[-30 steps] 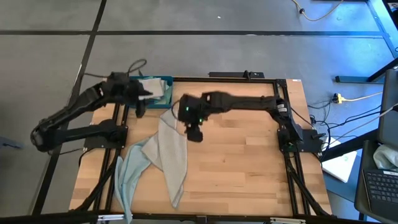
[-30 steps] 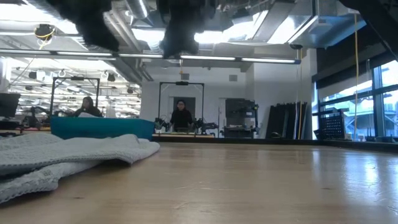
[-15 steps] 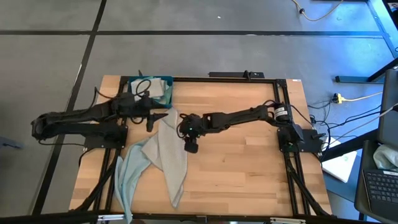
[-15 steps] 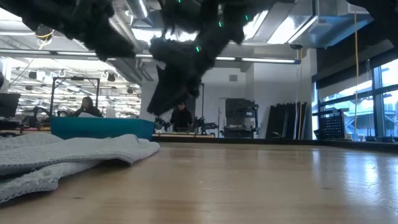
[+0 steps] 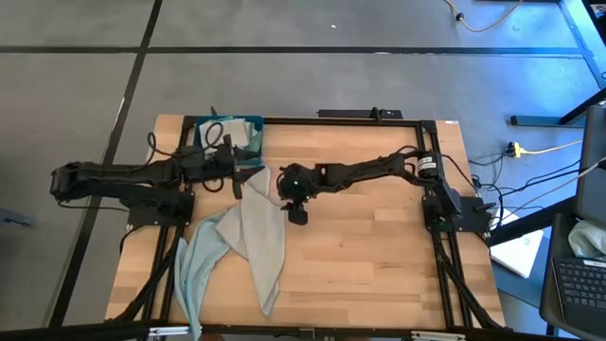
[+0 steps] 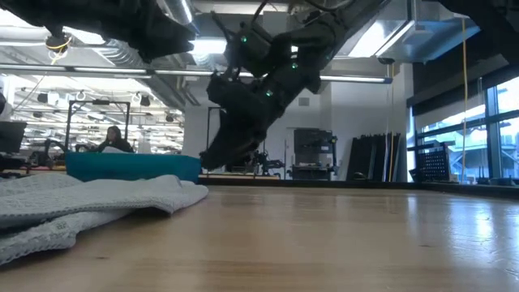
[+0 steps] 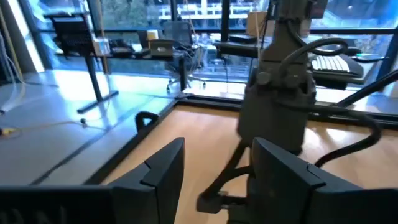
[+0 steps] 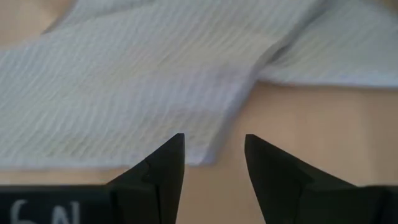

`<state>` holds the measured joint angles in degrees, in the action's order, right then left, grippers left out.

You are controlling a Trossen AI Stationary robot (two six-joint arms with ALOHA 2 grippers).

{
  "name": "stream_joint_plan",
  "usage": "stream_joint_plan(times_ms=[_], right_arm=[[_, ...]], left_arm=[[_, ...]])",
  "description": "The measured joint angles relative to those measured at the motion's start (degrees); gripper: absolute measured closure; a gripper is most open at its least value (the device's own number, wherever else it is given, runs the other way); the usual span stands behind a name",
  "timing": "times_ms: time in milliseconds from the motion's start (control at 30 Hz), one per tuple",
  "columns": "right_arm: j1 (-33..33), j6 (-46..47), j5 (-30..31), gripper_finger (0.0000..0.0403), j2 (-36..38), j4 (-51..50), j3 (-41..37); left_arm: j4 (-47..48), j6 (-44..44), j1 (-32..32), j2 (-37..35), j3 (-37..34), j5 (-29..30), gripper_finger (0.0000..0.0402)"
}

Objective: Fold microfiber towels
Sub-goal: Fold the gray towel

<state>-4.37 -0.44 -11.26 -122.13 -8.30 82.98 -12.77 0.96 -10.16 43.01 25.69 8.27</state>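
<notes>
Right gripper (image 5: 295, 216): positioned over the middle of the desk (image 5: 379, 265), just beside the upper edge of the light grey towel (image 5: 260, 237). Its wrist view shows both fingers (image 8: 165, 168) parted, with a clear gap between them and nothing gripped; directly beyond them lies the ribbed towel edge on bare wood. Whether the fingertips touch the cloth cannot be told. In the low view this gripper (image 6: 212, 158) hangs tilted above the desk surface, clear of the wood.

Left gripper (image 5: 239, 180): extended over the rear left part of the desk, close to the top corner of the same towel and near the teal tray (image 5: 232, 133). Its wrist view shows the fingers (image 7: 165, 171) apart, jaws open and empty. Ahead of them stands the other arm's dark body.

Towels: the light grey towel lies spread diagonally across the left half of the desk, partly overlapping a pale green towel (image 5: 194, 275) that trails towards the front left edge. Both are rumpled and unfolded. In the low view they form a low heap (image 6: 89, 203) at the left.

Surroundings: the teal tray sits at the rear left corner with pale cloth inside, its exact contents unclear. A black frame (image 5: 445, 256) borders the desk. A seated person (image 6: 113, 139) is visible in the room beyond.
</notes>
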Motion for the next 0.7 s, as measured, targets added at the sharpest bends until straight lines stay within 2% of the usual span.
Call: stream_joint_plan(times_ms=[100, 233, 467, 700], right_arm=[[-0.10, 0.48, -2.61, 0.0233, 0.00, -2.39, 0.00], [0.78, 0.36, -2.87, 0.0233, 0.00, -7.00, 0.00], [3.20, -0.21, -2.84, 0.0233, 0.00, -8.78, 0.00], [7.33, -10.48, -2.85, 0.0233, 0.00, -8.70, 0.00]], left_arm=[[-1.60, 2.29, 2.04, 1.74, 0.03, 0.07, 0.0223], [0.50, 5.02, 7.97, 4.17, 0.63, 0.26, 0.0223], [0.50, 5.15, 19.54, 7.95, 0.83, 13.98, 0.0223], [7.41, 5.50, 29.42, 11.80, 6.20, 29.33, 0.0223]])
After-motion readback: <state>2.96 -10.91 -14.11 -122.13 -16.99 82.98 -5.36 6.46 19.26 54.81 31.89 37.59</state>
